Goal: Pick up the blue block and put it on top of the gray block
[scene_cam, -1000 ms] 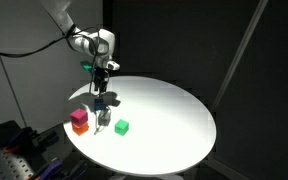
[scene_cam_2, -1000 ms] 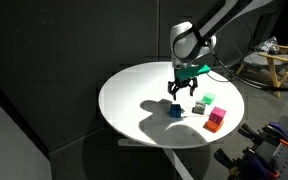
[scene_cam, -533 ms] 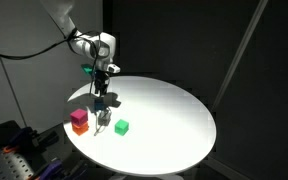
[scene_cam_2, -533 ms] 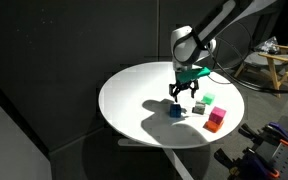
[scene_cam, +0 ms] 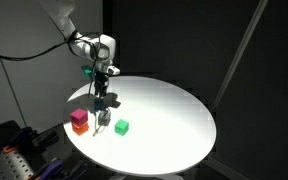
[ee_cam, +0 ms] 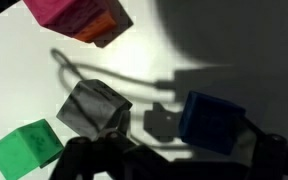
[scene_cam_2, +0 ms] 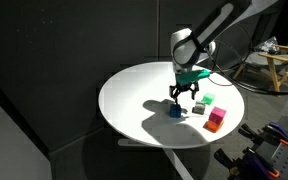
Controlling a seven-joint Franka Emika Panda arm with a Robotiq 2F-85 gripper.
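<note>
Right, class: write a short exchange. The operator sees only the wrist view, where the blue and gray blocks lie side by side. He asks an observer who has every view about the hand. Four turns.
Operator: My view cuts the hand off. Is it open?
Observer: Yes. In an exterior view the hand stands wide open.
Operator: Has it reached the blue block?
Observer: No. It hangs over the blue block and looks clear of it, with a small gap below the fingertips.
</note>
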